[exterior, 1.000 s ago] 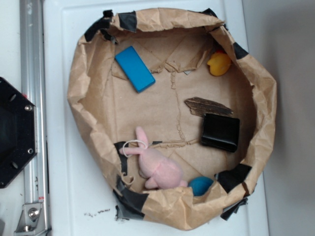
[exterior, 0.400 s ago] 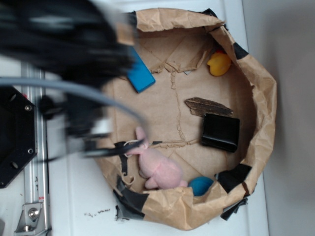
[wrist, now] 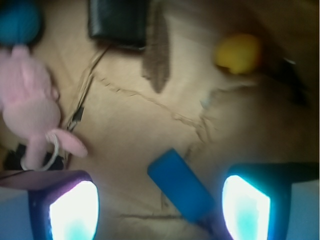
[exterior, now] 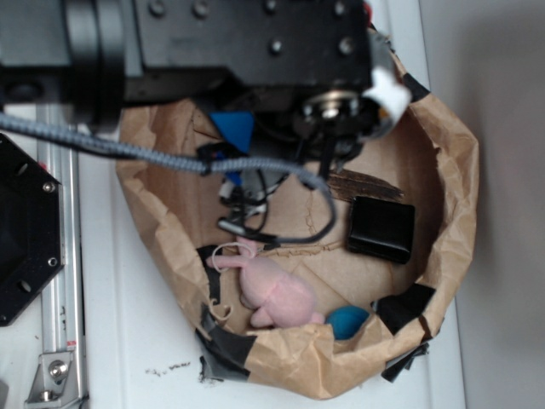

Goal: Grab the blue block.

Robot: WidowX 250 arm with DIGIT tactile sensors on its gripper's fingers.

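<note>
Blue block on brown paper, between the wide-spread fingers of the hand.

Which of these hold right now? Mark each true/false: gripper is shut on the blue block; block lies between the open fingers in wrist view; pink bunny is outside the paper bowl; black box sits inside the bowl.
1. The gripper is shut on the blue block. False: it is open, with the block loose on the paper.
2. The block lies between the open fingers. True.
3. The pink bunny is outside the paper bowl. False: it lies inside.
4. The black box sits inside the bowl. True.
</note>
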